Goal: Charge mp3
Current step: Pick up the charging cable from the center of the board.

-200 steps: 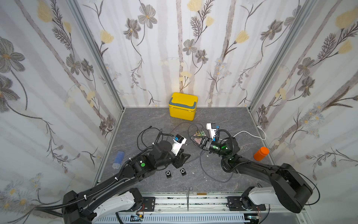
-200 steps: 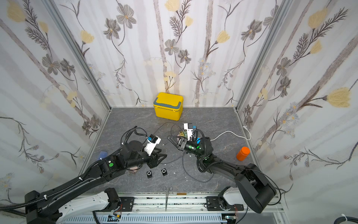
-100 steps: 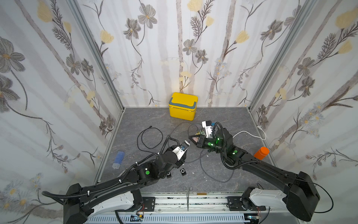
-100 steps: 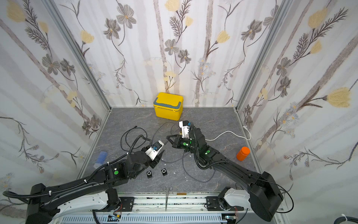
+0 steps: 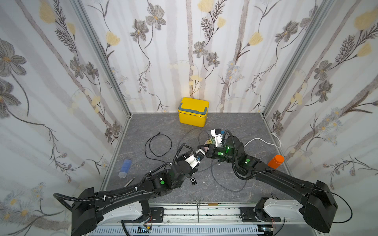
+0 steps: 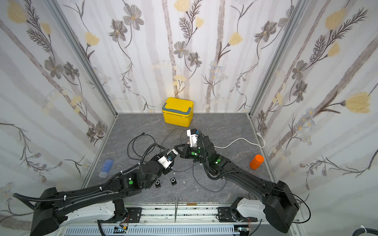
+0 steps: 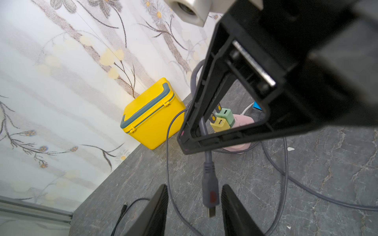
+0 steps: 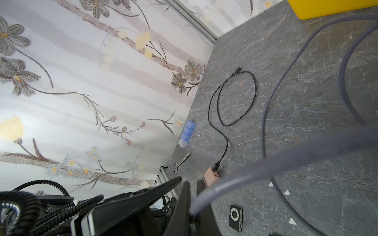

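Black square mp3 (image 8: 236, 217) lies flat; right fingers (image 8: 185, 204) pinch grey cable (image 8: 286, 161), left fingers (image 7: 159, 208) parted.

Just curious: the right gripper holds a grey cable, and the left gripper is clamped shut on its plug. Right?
Not quite: the left wrist view shows the left gripper open, fingers apart either side of the plug. The right gripper does hold the grey cable.

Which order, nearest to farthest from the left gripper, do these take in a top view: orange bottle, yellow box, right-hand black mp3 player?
1. The right-hand black mp3 player: just on the near side of the left gripper.
2. The yellow box: behind it, at the back.
3. The orange bottle: far out on the right.
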